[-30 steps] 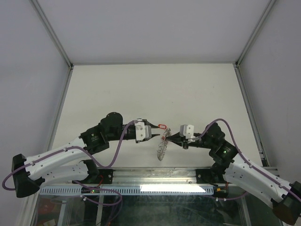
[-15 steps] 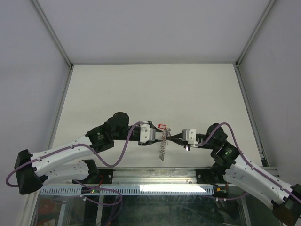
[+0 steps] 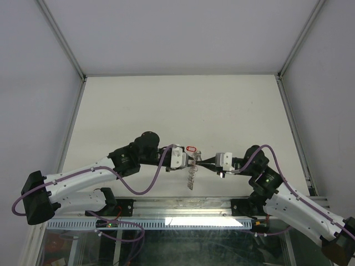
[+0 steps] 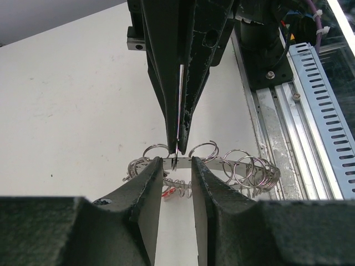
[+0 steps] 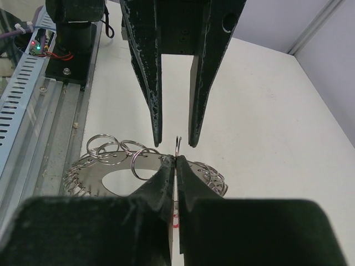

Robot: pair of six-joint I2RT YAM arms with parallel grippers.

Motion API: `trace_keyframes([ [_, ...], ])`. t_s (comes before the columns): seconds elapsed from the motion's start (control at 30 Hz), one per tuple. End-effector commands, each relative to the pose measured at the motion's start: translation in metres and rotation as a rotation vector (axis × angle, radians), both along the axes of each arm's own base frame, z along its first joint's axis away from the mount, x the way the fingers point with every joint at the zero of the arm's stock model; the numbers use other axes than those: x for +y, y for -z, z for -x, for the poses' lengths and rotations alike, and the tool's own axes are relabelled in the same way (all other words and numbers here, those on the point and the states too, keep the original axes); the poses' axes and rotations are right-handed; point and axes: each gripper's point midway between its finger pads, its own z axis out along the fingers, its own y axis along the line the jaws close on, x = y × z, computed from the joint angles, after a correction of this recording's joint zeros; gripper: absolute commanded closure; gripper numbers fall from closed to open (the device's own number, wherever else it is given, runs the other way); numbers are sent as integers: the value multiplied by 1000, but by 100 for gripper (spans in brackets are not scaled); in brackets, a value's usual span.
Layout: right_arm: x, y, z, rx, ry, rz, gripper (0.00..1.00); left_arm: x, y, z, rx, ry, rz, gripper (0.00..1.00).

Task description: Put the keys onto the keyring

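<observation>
Meeting tip to tip near the table's (image 3: 177, 105) 6 o'clock edge, the right gripper (image 5: 175, 163) is clamped on the keyring (image 3: 191, 177) wire. The left gripper (image 4: 177, 166) has its fingers apart, flanking that wire. The red-tagged keys (image 3: 192, 148) sit just at 12 o'clock of the tips, and the tabletop stretches wide beyond them.

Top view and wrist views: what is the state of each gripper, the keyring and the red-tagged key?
right gripper: shut, pinching the keyring.
left gripper: open, jaws either side of the keyring's wire.
keyring: lifted, hanging from the right jaws.
red-tagged key: raised beside the jaws; threaded or not, unclear.
</observation>
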Motion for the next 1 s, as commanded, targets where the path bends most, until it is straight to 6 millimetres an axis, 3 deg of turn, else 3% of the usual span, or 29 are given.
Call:
trace_keyframes([
  [0.0, 4, -38, 3, -94, -30, -93, 100, -5, -19, -6, -68, -4, 43, 75],
  [0.23, 5, -37, 3, -88, -34, -92, 100, -5, -19, -7, -72, -9, 38, 85],
  [0.37, 5, -38, 3, -85, -36, -94, 100, -7, -20, -8, -74, -7, 37, 100],
  [0.57, 5, -31, 2, -62, -25, -77, 100, -6, -21, -5, -97, 15, 40, 100],
  [0.77, 4, -24, -2, -36, 5, -73, 86, -4, -25, -4, -101, 13, 51, 100],
  [0.97, 5, -17, -6, -15, 14, -56, 84, -4, -28, -4, -101, 13, 57, 100],
])
